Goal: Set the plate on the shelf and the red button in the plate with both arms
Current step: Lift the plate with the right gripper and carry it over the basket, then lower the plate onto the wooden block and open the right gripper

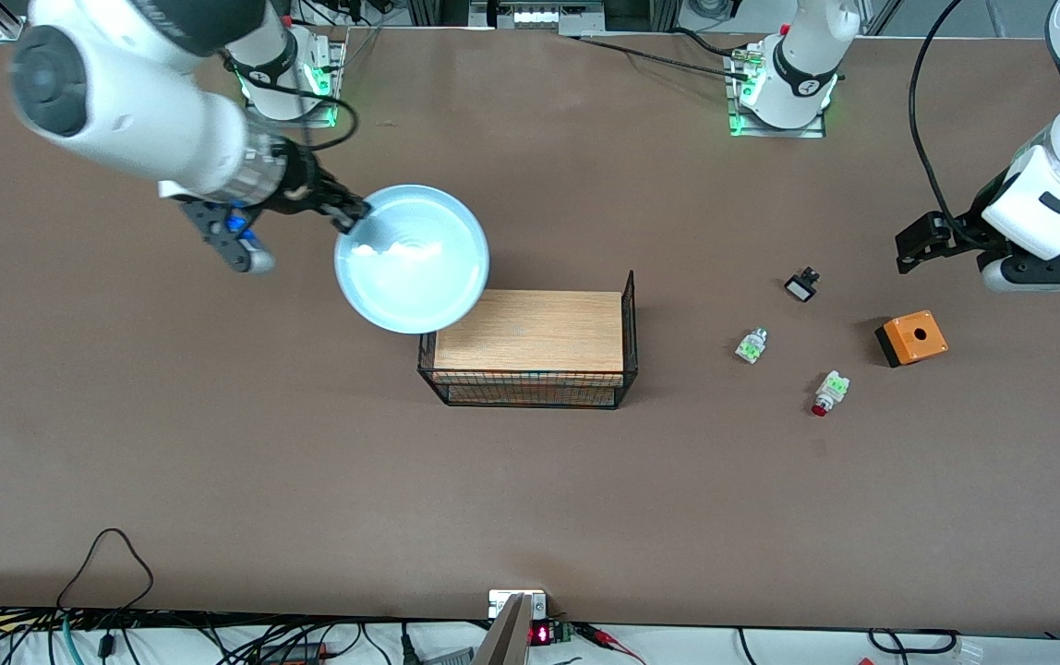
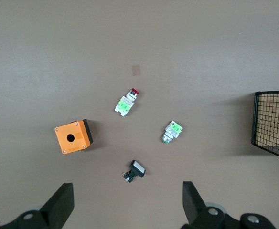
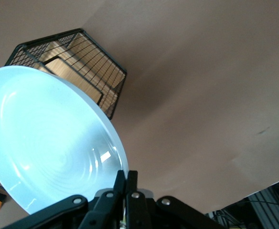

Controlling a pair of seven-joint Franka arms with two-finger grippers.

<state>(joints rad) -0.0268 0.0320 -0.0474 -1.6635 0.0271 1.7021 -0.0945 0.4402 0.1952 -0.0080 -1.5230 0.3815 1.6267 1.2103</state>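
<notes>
Brown counter (image 1: 216, 443): right end effector (image 1: 352, 211) clamps the plate (image 1: 412, 258) over the wire basket's (image 1: 530, 392) corner; left end effector (image 1: 941, 242) gapes idle (red button (image 1: 829, 392) untouched beside the basket).

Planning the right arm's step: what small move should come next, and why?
Probably carry the round pale-blue plate farther over the black wire basket, then lower it: the right gripper pinches its rim, and it overlaps only the basket's corner.

A robotics lab is showing: arm bases (image 1: 784, 88) bolted to the tabletop (image 1: 216, 462), cables (image 1: 105, 637) trailing along its edge.
</notes>
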